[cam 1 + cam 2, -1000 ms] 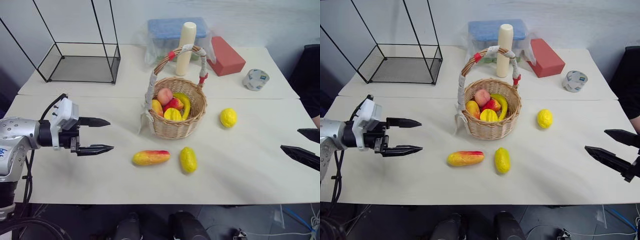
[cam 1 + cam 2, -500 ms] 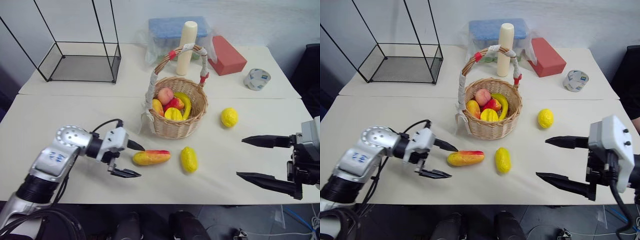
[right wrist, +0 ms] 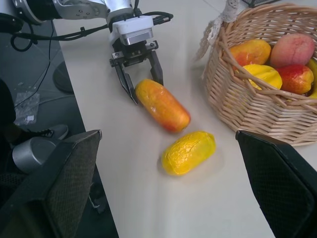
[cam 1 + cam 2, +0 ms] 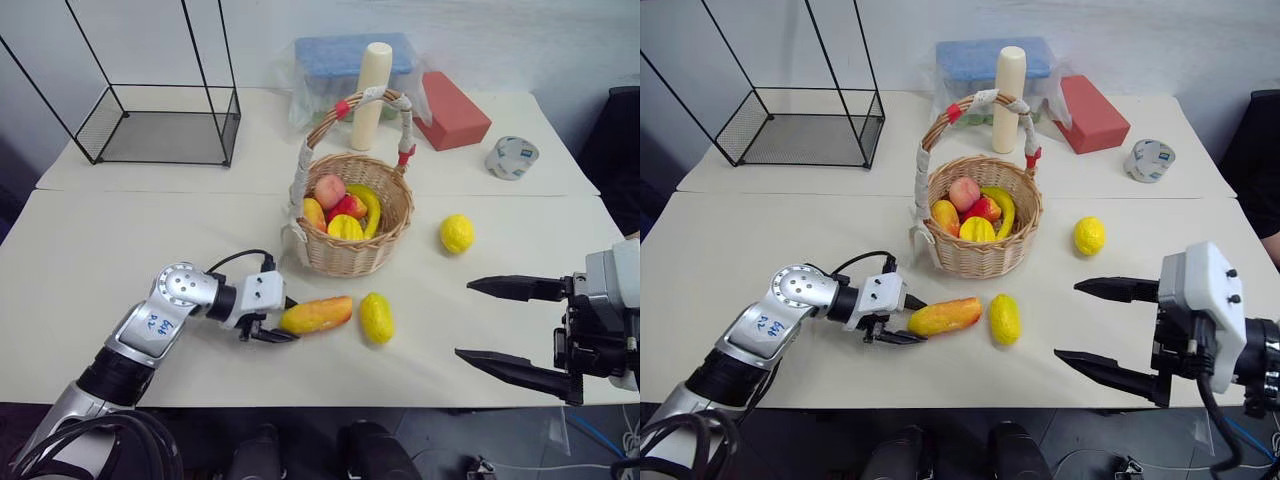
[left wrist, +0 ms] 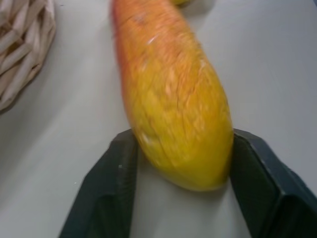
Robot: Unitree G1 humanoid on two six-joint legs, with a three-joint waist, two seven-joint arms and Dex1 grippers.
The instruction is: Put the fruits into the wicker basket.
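Observation:
The elongated yellow-orange mango (image 4: 318,314) lies on the white table in front of the wicker basket (image 4: 350,252). My left gripper (image 4: 285,320) is shut on its yellow left end, and in the left wrist view both black fingers (image 5: 111,193) press against the mango (image 5: 173,99). An oval lemon (image 4: 376,318) lies just right of the mango. A rounder lemon (image 4: 457,234) sits to the right of the basket. My right gripper (image 4: 465,320) hovers open near the table's front right, well clear of both lemons.
The wicker basket holds several other toy fruits. Behind it stand a cream cylinder (image 4: 372,95), a blue box (image 4: 350,60), a red block (image 4: 452,110) and a tape roll (image 4: 511,158). A black wire-frame basket (image 4: 160,125) is at the back left.
My left gripper swept right and down to the mango and closed on its end, nudging the mango slightly. My right gripper came in from the right edge and stays open.

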